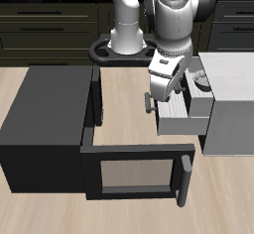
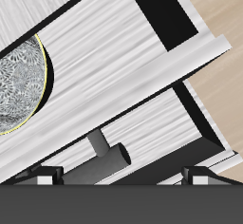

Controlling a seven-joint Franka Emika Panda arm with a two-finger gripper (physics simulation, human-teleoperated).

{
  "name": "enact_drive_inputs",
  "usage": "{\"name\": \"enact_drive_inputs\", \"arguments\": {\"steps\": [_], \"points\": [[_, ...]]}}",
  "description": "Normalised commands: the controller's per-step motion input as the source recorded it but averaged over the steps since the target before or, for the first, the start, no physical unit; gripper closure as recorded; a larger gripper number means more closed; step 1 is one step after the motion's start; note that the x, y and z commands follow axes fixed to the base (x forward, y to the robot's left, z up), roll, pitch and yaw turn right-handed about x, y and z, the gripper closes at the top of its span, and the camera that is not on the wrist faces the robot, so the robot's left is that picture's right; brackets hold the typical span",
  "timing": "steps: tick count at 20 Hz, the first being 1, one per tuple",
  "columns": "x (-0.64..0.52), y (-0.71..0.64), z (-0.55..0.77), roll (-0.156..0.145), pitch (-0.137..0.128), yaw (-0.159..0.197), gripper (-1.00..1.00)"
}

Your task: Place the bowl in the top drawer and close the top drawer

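The bowl (image 2: 17,81), silvery-grey with a speckled inside, lies inside the top drawer (image 2: 133,71). In the exterior view it shows to the right of my hand. The top drawer (image 1: 186,122) of the pale grey cabinet (image 1: 230,109) stands pulled out toward the table's middle. Its short dark bar handle (image 2: 109,158) sits just in front of my gripper (image 2: 123,177), between the spread fingers (image 2: 42,177). In the exterior view my gripper (image 1: 159,99) hangs at the drawer's front, by the handle (image 1: 149,102). The gripper is open and empty.
A wide black microwave door (image 1: 134,169) with a long handle (image 1: 184,182) stands swung open near the table's front edge. The black microwave (image 1: 45,124) stands beside it. The robot's base (image 1: 127,40) is at the back.
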Motion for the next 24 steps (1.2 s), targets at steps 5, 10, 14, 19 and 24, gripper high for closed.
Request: {"name": "enact_drive_inputs", "arguments": {"steps": [5,10,14,19,24], "points": [[0.03,0.24,0.06,0.028,-0.014,0.003,-1.00],[0.07,0.29,0.04,0.030,-0.048,-0.001,-1.00],[0.06,0.47,-0.08,0.067,-0.012,0.008,-1.00],[0.06,0.36,-0.08,0.044,-0.024,-0.018,-1.00],[-0.01,0.32,-0.05,0.049,0.005,-0.001,-1.00]]}}
